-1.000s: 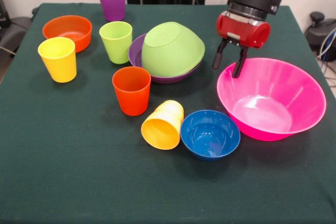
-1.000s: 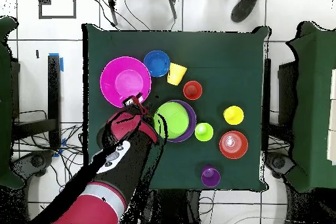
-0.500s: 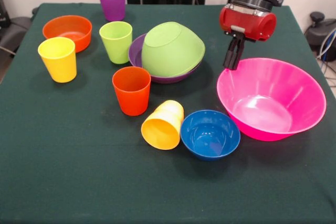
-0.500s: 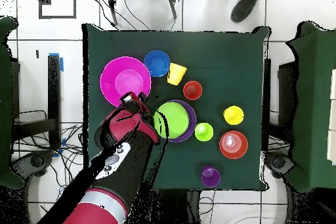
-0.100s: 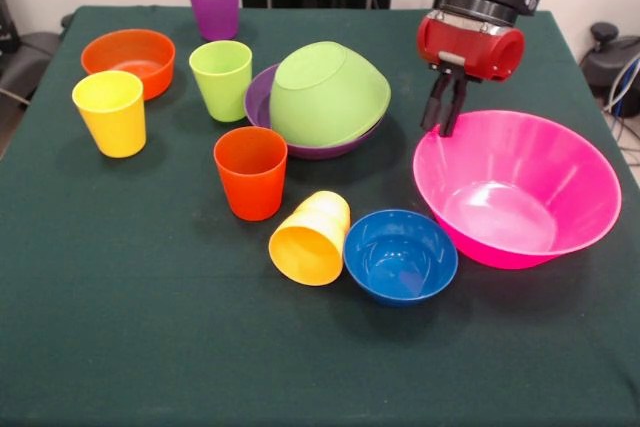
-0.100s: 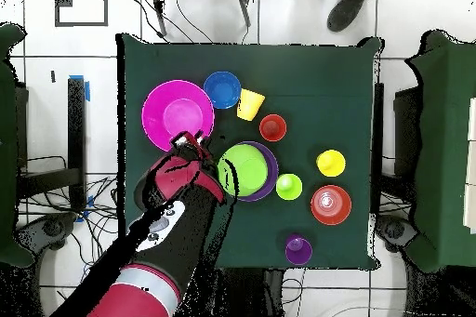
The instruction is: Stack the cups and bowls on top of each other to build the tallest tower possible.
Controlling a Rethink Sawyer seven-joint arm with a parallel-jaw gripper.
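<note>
The front view is evenly and brightly lit from above, with only soft, short shadows on the green worktop (image 5: 120, 327) beside each cup and bowl. Pale glare patches sit on the glossy inside of the pink bowl (image 5: 560, 172) and the blue bowl (image 5: 400, 257), and on the side of the lime green bowl (image 5: 330, 97). Everything there is in focus, with no blur at the worktop's edges.

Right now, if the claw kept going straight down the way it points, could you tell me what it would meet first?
Most likely the far rim of the pink bowl: the claw hangs tips-down right at that edge. Depth is unclear, so it could just miss and land on the green tablecloth beside the bowl.
</note>
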